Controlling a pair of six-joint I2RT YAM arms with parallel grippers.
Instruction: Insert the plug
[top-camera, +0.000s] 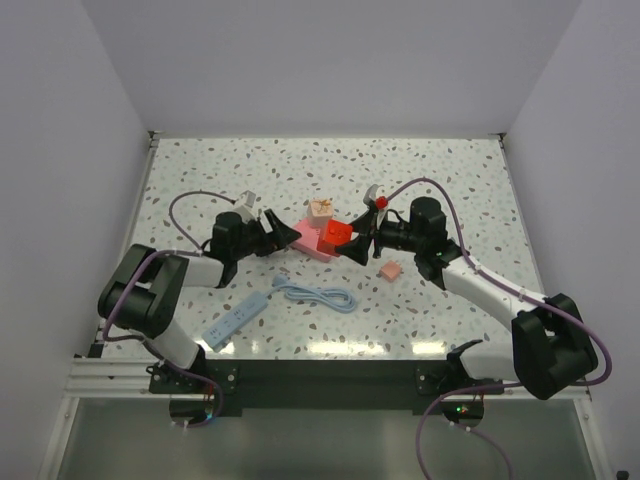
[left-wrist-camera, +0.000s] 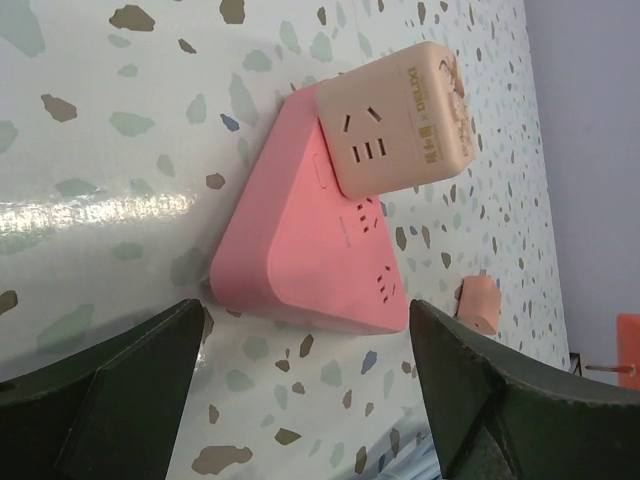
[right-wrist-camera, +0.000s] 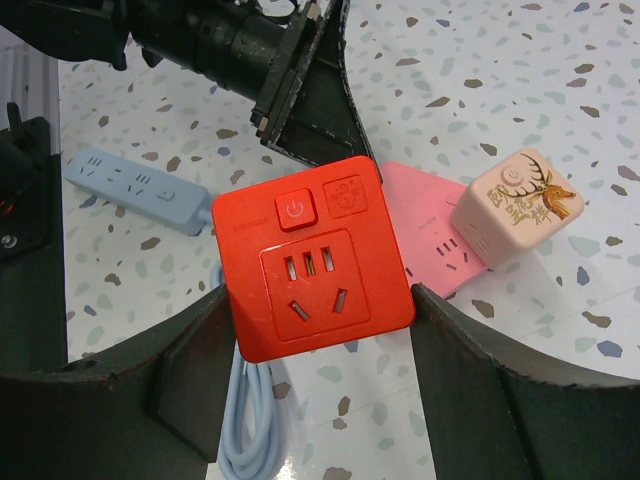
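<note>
Two robot arms meet at the centre of a speckled terrazzo table (top-camera: 450, 180), where a pink triangular power strip (top-camera: 310, 240) lies flat with a peach cube socket (top-camera: 321, 209) standing on its far corner. The right gripper (top-camera: 352, 243) has its two fingers pressed against opposite sides of a red cube socket (right-wrist-camera: 315, 270), socket face turned toward the wrist camera, at the pink strip's right edge. The left gripper (left-wrist-camera: 305, 325) is spread wide and holds nothing, its fingers flanking the near corner of the pink strip without touching it. The plug (top-camera: 391, 271), a small salmon-orange cube, sits alone on the table just beside the right arm, to the right of the pink strip and clear of both grippers. Nearer the arm bases lie a pale blue power strip (top-camera: 235, 320) and its coiled cable (top-camera: 322, 297).
</note>
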